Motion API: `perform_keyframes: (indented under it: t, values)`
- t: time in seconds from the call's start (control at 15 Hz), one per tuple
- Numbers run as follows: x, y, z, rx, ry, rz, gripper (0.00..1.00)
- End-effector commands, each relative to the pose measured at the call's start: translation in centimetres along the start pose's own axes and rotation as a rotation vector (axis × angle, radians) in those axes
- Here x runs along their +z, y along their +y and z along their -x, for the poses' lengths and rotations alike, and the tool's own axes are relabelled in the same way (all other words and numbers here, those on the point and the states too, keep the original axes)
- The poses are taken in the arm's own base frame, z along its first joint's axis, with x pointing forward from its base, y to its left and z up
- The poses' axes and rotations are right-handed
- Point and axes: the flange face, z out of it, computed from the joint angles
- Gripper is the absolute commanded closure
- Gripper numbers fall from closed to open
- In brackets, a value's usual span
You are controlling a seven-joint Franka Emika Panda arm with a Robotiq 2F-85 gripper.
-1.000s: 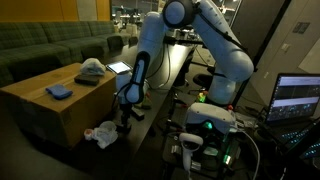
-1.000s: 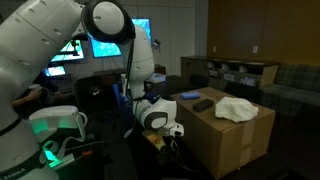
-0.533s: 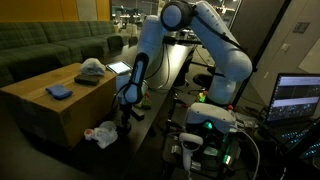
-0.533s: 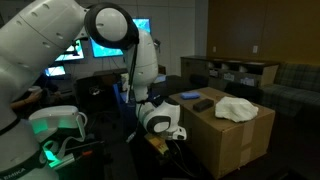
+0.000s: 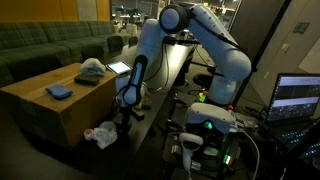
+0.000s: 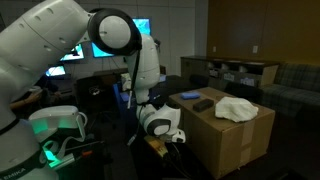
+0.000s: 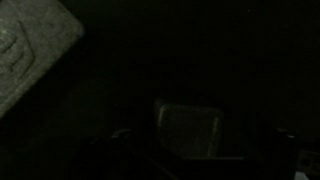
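Note:
My gripper [image 5: 127, 121] hangs low beside the front of a cardboard box [image 5: 45, 112], close to the table top. In the other exterior view, the gripper [image 6: 173, 142] sits left of the box. A crumpled white cloth [image 5: 100, 134] lies on the table just beside it. The jaws look spread wide and I see a dim shape between them. The wrist view is almost black. It shows only a pale corner [image 7: 30, 45] at the top left and a dim rectangular shape [image 7: 190, 130] in the middle.
On the box top lie a blue cloth [image 5: 60, 92], a grey-white cloth [image 5: 92, 68] and a dark flat object [image 6: 203, 104]. A green-lit robot base [image 5: 208, 125], a laptop [image 5: 300, 98], a sofa [image 5: 50, 45] and monitors [image 6: 105, 45] stand around.
The arm's upper links have swung slightly. The wrist has crept a little lower beside the box. The jaws have stayed as wide as before.

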Motion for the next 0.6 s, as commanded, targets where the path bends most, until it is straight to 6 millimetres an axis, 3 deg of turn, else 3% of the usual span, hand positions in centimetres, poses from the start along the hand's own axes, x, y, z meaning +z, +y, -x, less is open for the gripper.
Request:
perform_keyframes:
  t: [0.0,0.07,0.4,0.53]
  values:
    - [0.42,0.26,-0.68,-0.017,-0.004,-0.025,0.00]
    - [0.33,0.28,-0.66,-0.019,-0.006,-0.027,0.02]
    - [0.33,-0.27,-0.64,-0.022,-0.008,-0.022,0.47]
    - [-0.16,-0.33,-0.49,-0.019,-0.015,-0.014,0.61]
